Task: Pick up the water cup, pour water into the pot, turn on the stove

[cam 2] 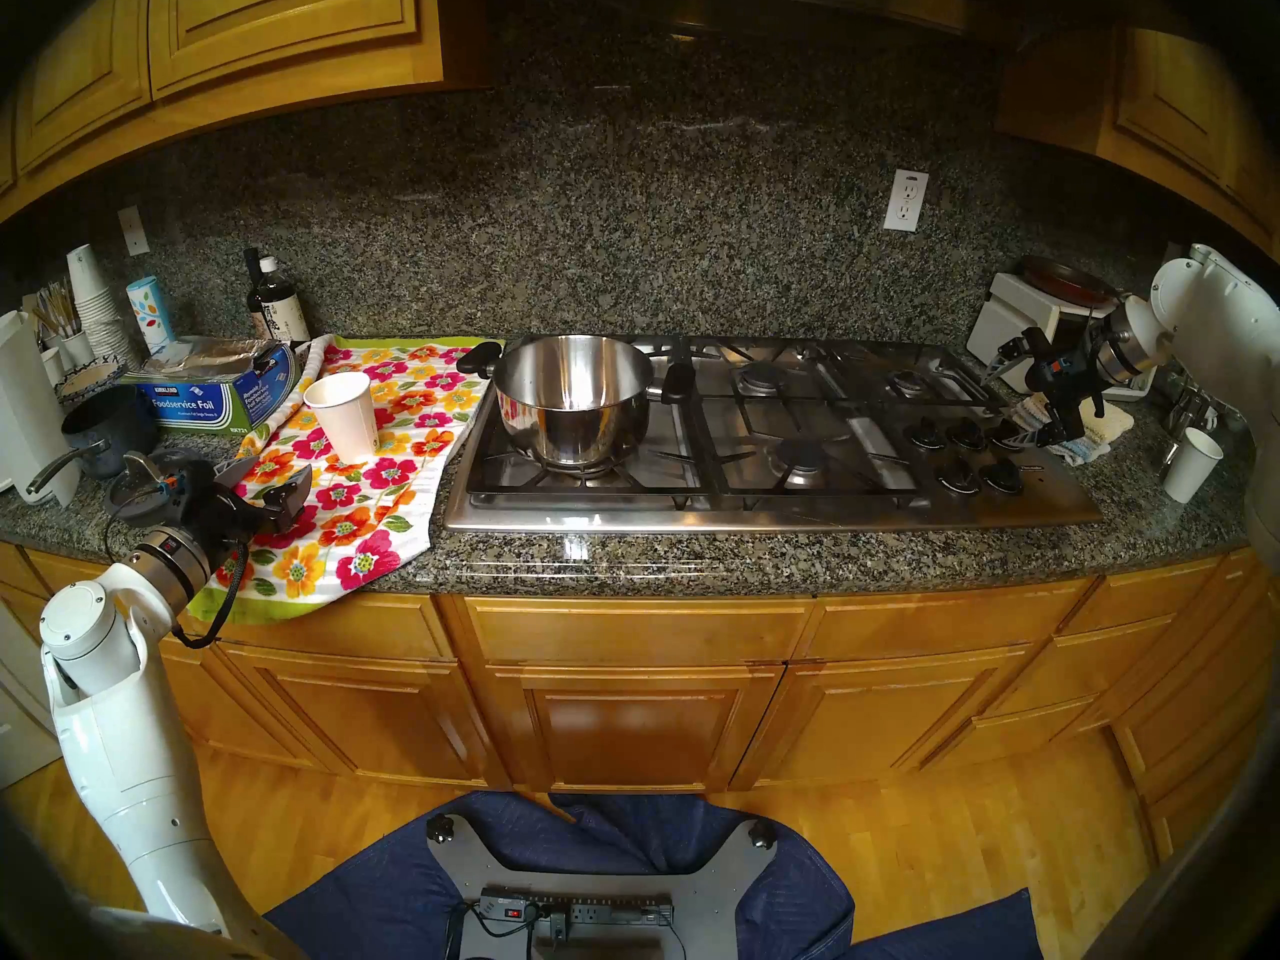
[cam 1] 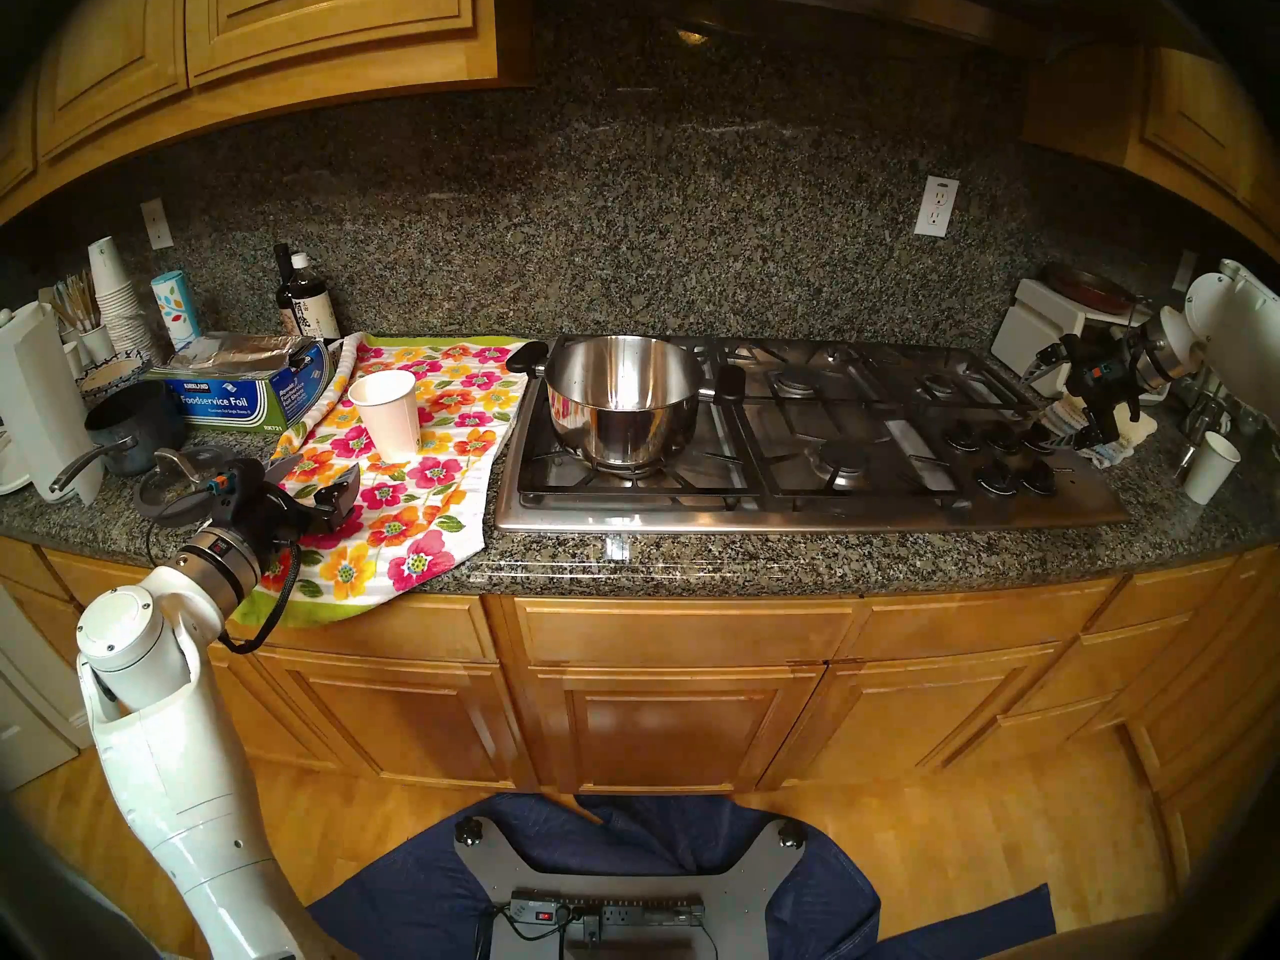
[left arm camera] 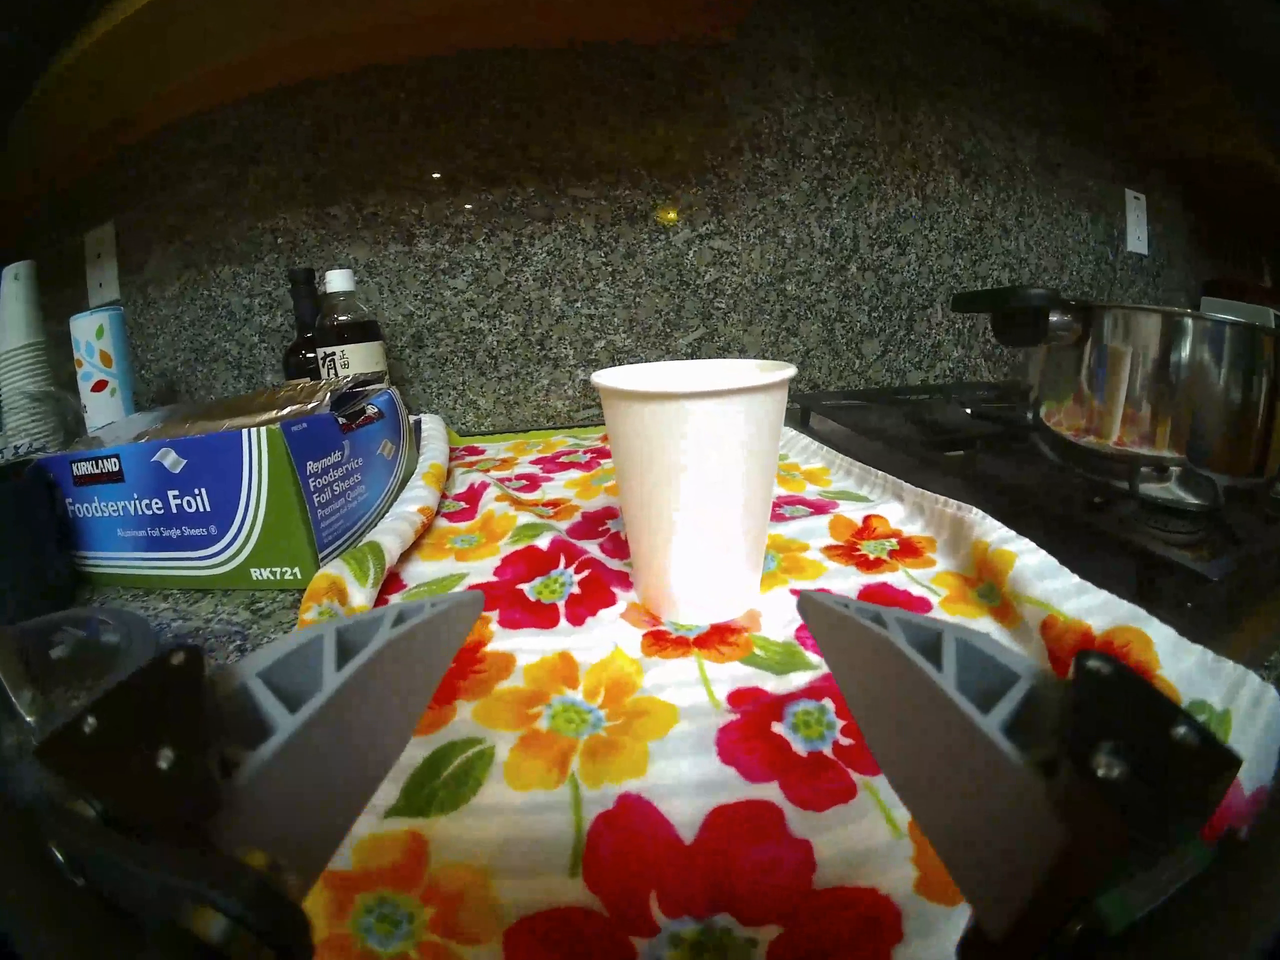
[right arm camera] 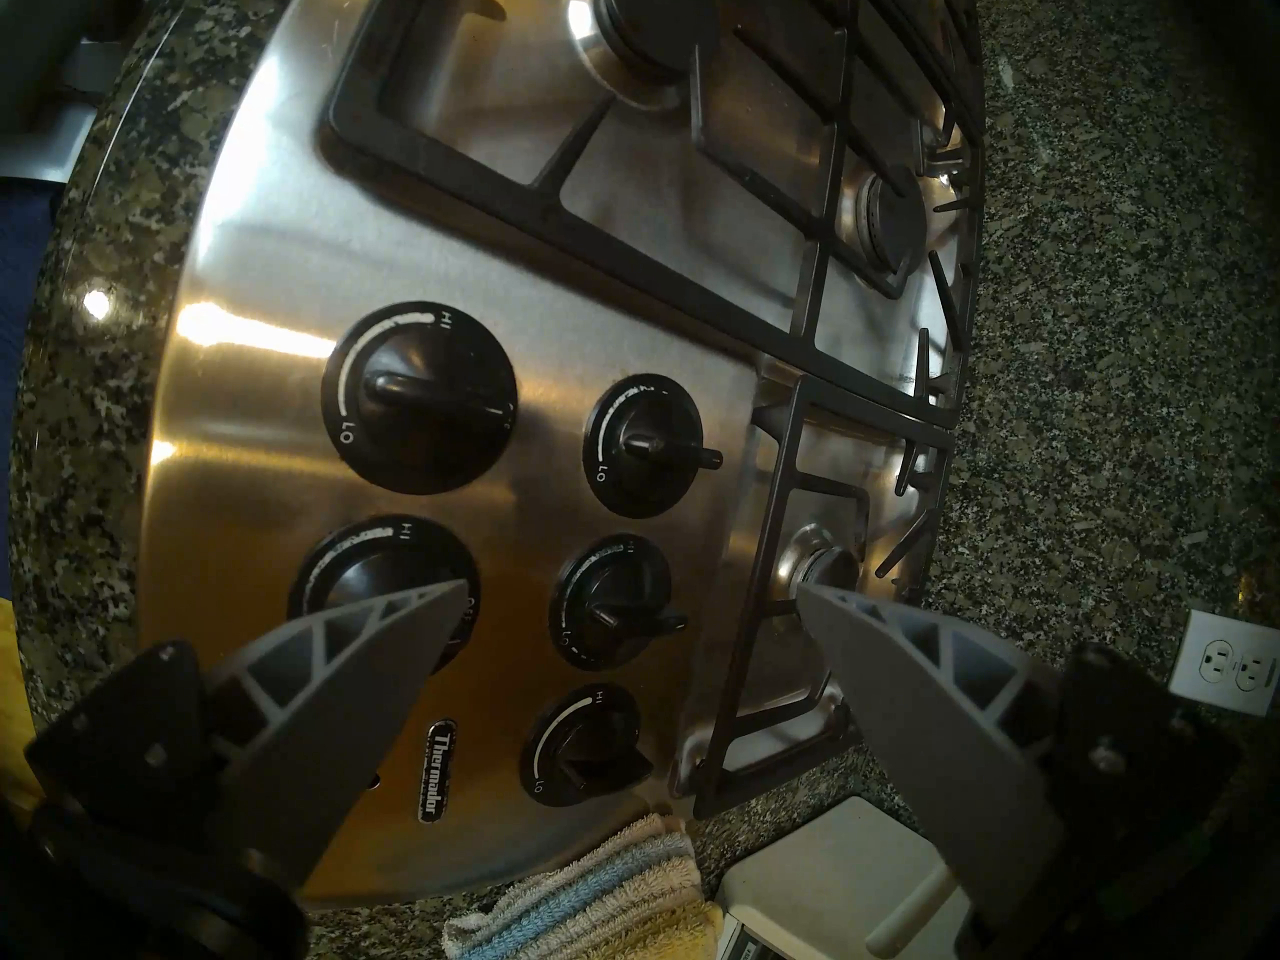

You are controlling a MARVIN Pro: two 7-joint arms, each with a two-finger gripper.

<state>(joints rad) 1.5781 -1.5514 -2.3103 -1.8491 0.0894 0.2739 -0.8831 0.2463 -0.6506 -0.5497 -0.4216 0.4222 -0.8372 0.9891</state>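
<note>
The water cup (cam 1: 386, 415) (cam 2: 343, 415) (left arm camera: 692, 494), plain white paper, stands upright on a floral towel, left of the stove (cam 1: 831, 515) (cam 2: 762, 515) (right arm camera: 277, 314). The shiny steel pot (cam 1: 623, 401) (cam 2: 571, 401) (left arm camera: 1163, 397) sits on the front left burner. My left gripper (cam 1: 318, 477) (cam 2: 273, 480) (left arm camera: 641, 595) is open, low over the towel, a short way in front of the cup, touching nothing. My right gripper (cam 1: 1060, 408) (cam 2: 1015, 404) (right arm camera: 632, 588) hangs open above the black knobs (cam 1: 1001, 453) (right arm camera: 419, 397) at the stove's right end, holding nothing.
The towel (cam 1: 388, 522) hangs over the counter edge. A foil box (cam 1: 221, 397), a dark blue saucepan (cam 1: 131, 425), bottles (cam 1: 305, 300) and stacked cups (cam 1: 118, 300) crowd the left. On the right stand a toaster oven (cam 1: 1039, 335), folded cloths (cam 1: 1108, 439) and another white cup (cam 1: 1209, 467).
</note>
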